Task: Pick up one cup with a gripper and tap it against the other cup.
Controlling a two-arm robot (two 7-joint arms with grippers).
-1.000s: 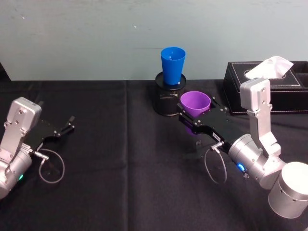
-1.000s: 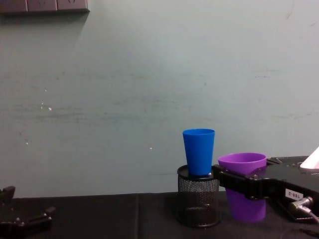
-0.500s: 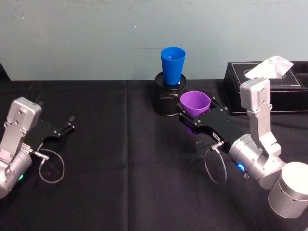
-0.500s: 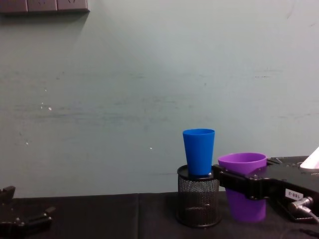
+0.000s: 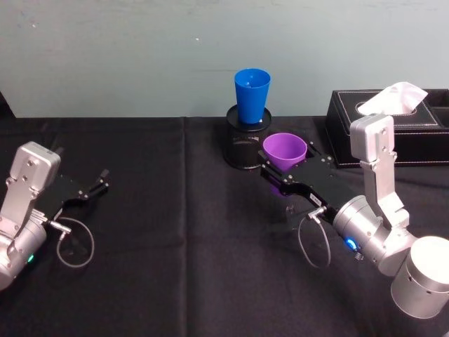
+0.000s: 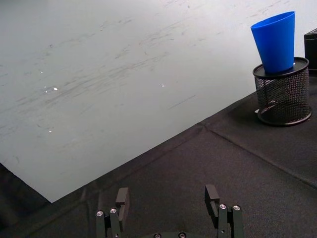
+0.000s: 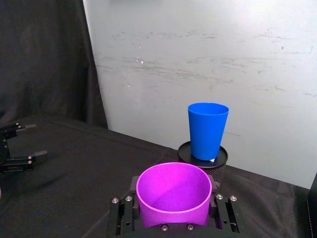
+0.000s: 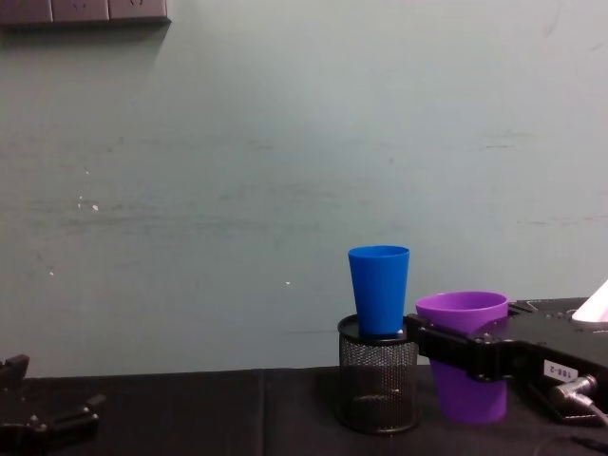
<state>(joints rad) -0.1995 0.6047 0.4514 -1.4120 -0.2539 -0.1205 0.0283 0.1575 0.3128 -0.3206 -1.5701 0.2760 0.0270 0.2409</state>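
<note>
The purple cup [image 5: 283, 149], smooth, tapered and roll-rimmed, stands upright between the right gripper's [image 5: 286, 168] 2 black fingers, clamped below its rim. Just beyond the fingertips, not touching, the blue cup [image 5: 252, 93] tops a mesh holder [image 5: 243, 146]. The silver arm reaches forward, low. The left gripper [image 5: 95, 187] rests spread wide.

light: even, diffuse | wall [image 8: 237, 142]: moderately bright | tablecloth [image 5: 182, 267]: dark, faint soft shadows

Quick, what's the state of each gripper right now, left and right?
Left gripper: open, holding nothing.
Right gripper: shut on the purple cup, close to the blue cup but apart from it.
</note>
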